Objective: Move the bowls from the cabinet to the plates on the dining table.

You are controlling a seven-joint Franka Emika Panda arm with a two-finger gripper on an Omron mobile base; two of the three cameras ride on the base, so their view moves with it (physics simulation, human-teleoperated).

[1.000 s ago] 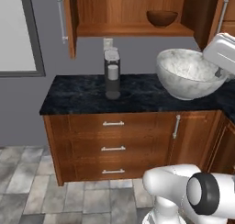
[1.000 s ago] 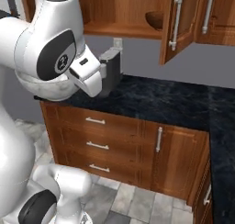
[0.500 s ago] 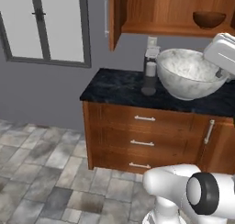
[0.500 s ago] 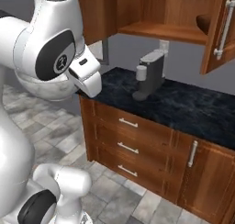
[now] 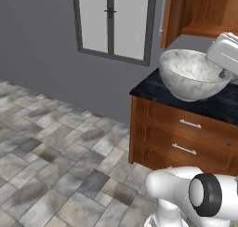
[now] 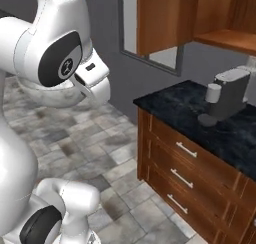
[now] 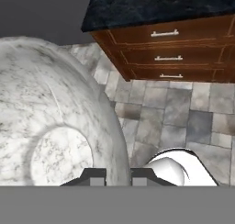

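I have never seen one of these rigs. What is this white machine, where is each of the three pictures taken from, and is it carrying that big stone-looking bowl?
Everything here is a rendered kitchen. The white machine is a robot arm on a base that can drive. Two cameras ride on that base behind the arm, one to its left and one to its right. The third sits on the hand and looks along the pincer.

The pincer is shut on the rim of the marbled bowl, holding it in the air; the hand view shows one fingertip on each side of the wall. On the black counter stands a grey coffee machine, over wooden drawers. Above it hangs the open cabinet. A window sits in the grey wall.
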